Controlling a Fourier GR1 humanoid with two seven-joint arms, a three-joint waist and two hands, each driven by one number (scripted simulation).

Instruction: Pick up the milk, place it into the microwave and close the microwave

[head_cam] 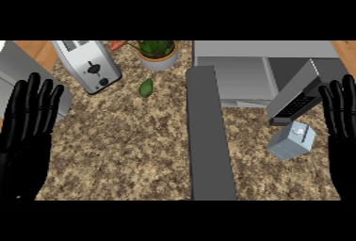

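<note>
Milk [293, 140], a small pale blue carton with a white cap on top, stands on the speckled tabletop [125, 141] at the right, just in front of the open microwave [236, 66] and to the right of its swung-out door [297, 92]. The carton looks upright, its long axis roughly vertical with the cap toward the camera; its square body sits turned a little, one corner toward the near edge.

Right hand [341, 117] shows at the right edge, fingers straight and up, holding nothing, just beside the carton. Left hand [28, 127] rests at the left edge, also with fingers straight and nothing in it.

Picking up has not yet begun. To do it well, the right hand should probably come in from the side, low on the carton's body, and curl round its flat faces instead of the cap. It should then lift straight up before swinging toward the opening, since the door hangs close by and could be knocked.

A toaster [89, 66], a potted plant [157, 52] and a green vegetable [146, 88] sit well apart at the far left.
</note>
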